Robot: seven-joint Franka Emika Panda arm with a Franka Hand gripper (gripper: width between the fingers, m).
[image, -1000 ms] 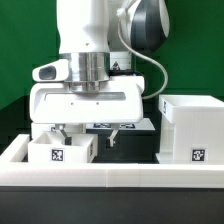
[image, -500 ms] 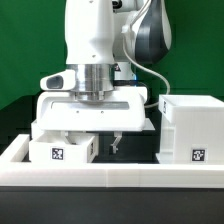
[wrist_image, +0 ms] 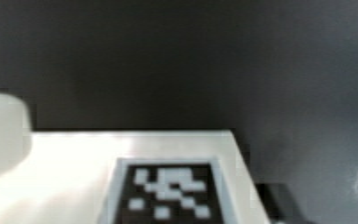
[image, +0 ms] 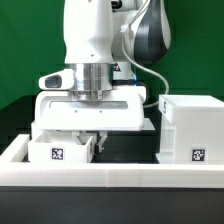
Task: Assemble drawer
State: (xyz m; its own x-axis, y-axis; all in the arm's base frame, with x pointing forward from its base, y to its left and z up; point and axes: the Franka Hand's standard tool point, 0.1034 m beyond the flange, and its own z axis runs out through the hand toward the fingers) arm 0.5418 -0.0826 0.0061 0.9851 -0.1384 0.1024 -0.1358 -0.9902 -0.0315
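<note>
A small open-topped white tray (image: 62,150) with a tag on its front stands at the exterior view's left. My gripper (image: 92,144) is down at the tray's right wall. One finger (image: 101,141) shows just outside that wall; the other is hidden inside the tray. The jaws stand narrow around the wall. The wrist view shows the tray's white surface (wrist_image: 78,160) and a blurred tag (wrist_image: 172,190) close below the camera. The large boxy housing (image: 195,125) with a tag stands at the exterior view's right, apart from the gripper.
The long low white rim (image: 110,180) runs along the front of the black table (image: 135,150). Another white part (image: 150,123) is mostly hidden behind the gripper body. A green backdrop stands behind.
The gripper has come down and shifted slightly right over the tray. Its fingers, wide apart before, have drawn together around the tray's right wall.
</note>
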